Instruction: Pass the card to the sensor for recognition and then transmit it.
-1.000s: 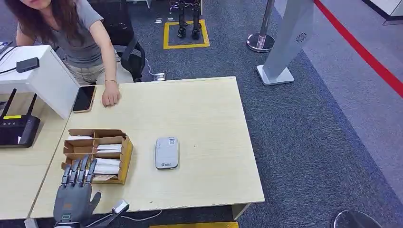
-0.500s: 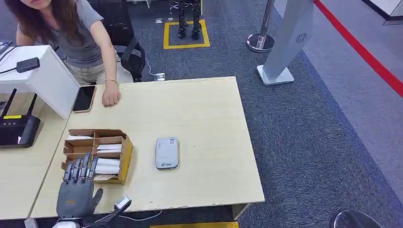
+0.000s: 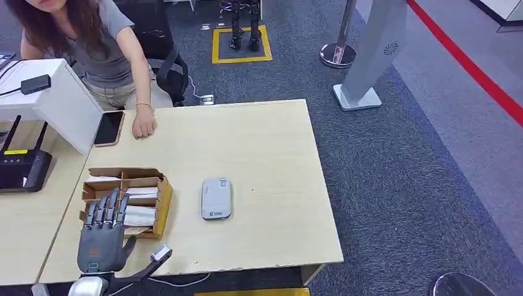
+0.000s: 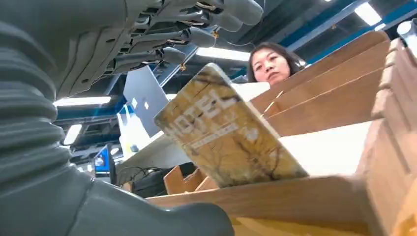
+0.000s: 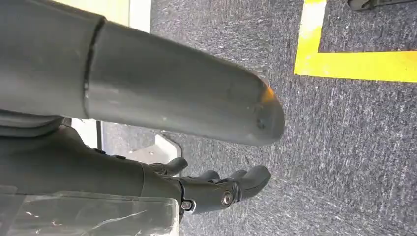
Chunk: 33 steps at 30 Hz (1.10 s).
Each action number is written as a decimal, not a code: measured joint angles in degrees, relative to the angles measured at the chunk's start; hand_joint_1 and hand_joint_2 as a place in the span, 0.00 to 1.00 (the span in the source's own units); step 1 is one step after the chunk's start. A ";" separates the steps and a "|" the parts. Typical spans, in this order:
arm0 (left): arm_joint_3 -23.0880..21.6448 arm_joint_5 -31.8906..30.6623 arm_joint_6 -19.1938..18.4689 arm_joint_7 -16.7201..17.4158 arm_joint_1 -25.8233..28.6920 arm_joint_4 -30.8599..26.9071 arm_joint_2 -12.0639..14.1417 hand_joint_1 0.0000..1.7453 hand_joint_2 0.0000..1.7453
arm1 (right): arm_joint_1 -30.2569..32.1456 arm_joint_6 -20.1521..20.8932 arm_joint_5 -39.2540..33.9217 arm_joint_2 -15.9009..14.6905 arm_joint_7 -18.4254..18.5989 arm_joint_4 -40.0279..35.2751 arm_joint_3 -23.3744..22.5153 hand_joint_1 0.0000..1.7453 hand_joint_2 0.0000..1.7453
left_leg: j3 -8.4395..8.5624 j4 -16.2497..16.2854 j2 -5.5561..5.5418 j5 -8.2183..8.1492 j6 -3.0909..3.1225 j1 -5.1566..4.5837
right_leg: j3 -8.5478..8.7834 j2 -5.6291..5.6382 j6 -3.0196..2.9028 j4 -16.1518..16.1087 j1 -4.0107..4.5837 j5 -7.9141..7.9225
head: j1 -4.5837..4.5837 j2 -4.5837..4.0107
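A cardboard box (image 3: 161, 197) with compartments of white cards stands on the table's left. In its near compartment a tan card printed HOTEL (image 4: 221, 132) leans against the divider; its edge also shows from above (image 3: 137, 230). My left hand (image 3: 102, 237) hovers over that near compartment, fingers (image 4: 196, 29) spread above the card and the thumb (image 4: 147, 216) below it, holding nothing. The grey card sensor (image 3: 216, 198) lies flat to the right of the box. My right hand (image 5: 216, 189) hangs over the carpet, holding nothing.
A person sits at the far left with a hand (image 3: 143, 126) resting on the table (image 3: 277, 154) beside a phone (image 3: 109, 127). A black router (image 3: 21, 169) and a white stand (image 3: 58, 102) sit to the left. My left wrist camera is near the front edge.
My left hand has moved forward, its fingers now reaching further over the box's near compartment. Nothing else has moved.
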 joint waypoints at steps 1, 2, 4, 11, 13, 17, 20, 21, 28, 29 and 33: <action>0.00 0.00 0.09 0.00 -0.11 0.13 -0.07 0.00 1.00 | 0.03 -0.02 0.00 0.00 0.00 0.00 0.07 0.00 0.00 | 0.00 0.00 0.00 0.00 0.00 0.00 | 0.00 0.00 0.00 0.00 0.00 0.00 | -0.02 0.00; 0.00 0.00 0.11 0.00 -0.21 0.29 -0.11 0.00 1.00 | 0.03 -0.02 0.00 0.00 0.02 0.00 0.09 0.00 0.00 | 0.00 0.00 0.00 0.00 0.00 0.00 | 0.00 0.00 0.00 0.00 0.00 0.00 | 0.00 0.00; -0.02 0.00 0.13 0.00 -0.40 0.55 -0.22 0.86 1.00 | 0.00 -0.04 0.00 0.00 0.02 0.00 0.11 0.00 0.00 | 0.00 0.00 -0.01 0.00 0.00 0.00 | 0.00 0.00 0.00 0.00 0.00 0.00 | -0.02 0.00; 0.00 0.00 0.13 -0.20 -0.54 0.81 -0.52 1.00 1.00 | 0.01 -0.13 0.02 0.02 0.00 0.00 0.13 0.00 0.00 | 0.00 0.00 -0.01 0.00 0.00 0.00 | 0.00 -0.01 0.00 0.00 0.00 0.00 | -0.02 0.02; 0.00 0.00 0.13 -0.24 -0.54 0.81 -0.61 1.00 1.00 | 0.00 -0.13 0.02 0.02 0.00 0.00 0.13 0.00 0.00 | 0.00 0.00 -0.01 0.00 0.00 0.00 | 0.00 -0.01 0.00 0.00 0.00 0.00 | -0.02 0.00; 0.00 0.00 0.13 -0.39 -0.54 0.92 -0.88 1.00 1.00 | 0.01 -0.11 0.04 0.02 0.00 0.00 0.15 0.00 0.00 | 0.00 0.00 -0.01 0.00 0.00 0.00 | 0.00 -0.01 0.00 0.00 0.00 0.00 | -0.02 0.00; 0.00 0.00 0.13 -0.57 -0.56 1.12 -0.98 1.00 1.00 | 0.01 -0.11 0.04 0.02 0.00 0.00 0.15 0.00 0.00 | -0.01 0.00 -0.01 0.00 0.00 0.00 | 0.00 -0.01 0.00 0.00 0.00 0.00 | 0.00 0.00; 0.00 0.00 0.13 -0.61 -0.61 1.23 -0.98 1.00 1.00 | 0.01 -0.11 0.04 0.02 -0.02 0.00 0.15 0.00 0.00 | -0.01 0.00 -0.01 0.00 0.00 0.00 | 0.00 -0.01 0.00 0.00 0.00 0.00 | -0.02 0.00; 0.00 0.00 0.11 -1.22 -1.14 1.75 -1.36 1.00 1.00 | -0.05 -0.11 0.09 0.02 -0.31 0.00 0.22 0.00 0.00 | -0.01 0.00 -0.01 0.00 0.00 0.00 | 0.00 -0.01 0.00 0.00 0.00 0.00 | 0.00 0.00; 0.00 0.00 0.11 -1.40 -1.31 1.82 -1.44 1.00 1.00 | -0.10 -0.11 0.09 0.02 -0.33 0.00 0.24 0.00 0.00 | -0.01 0.00 -0.01 0.00 0.00 0.00 | 0.00 -0.01 0.00 0.00 0.00 0.00 | -0.02 0.00; 0.00 0.00 0.11 -1.57 -1.88 2.14 -1.71 1.00 1.00 | -0.25 -0.11 0.11 0.02 -0.33 0.00 0.26 0.00 0.00 | 0.00 0.00 -0.01 0.00 0.00 0.00 | 0.00 -0.01 0.00 0.00 0.00 0.00 | -0.02 0.02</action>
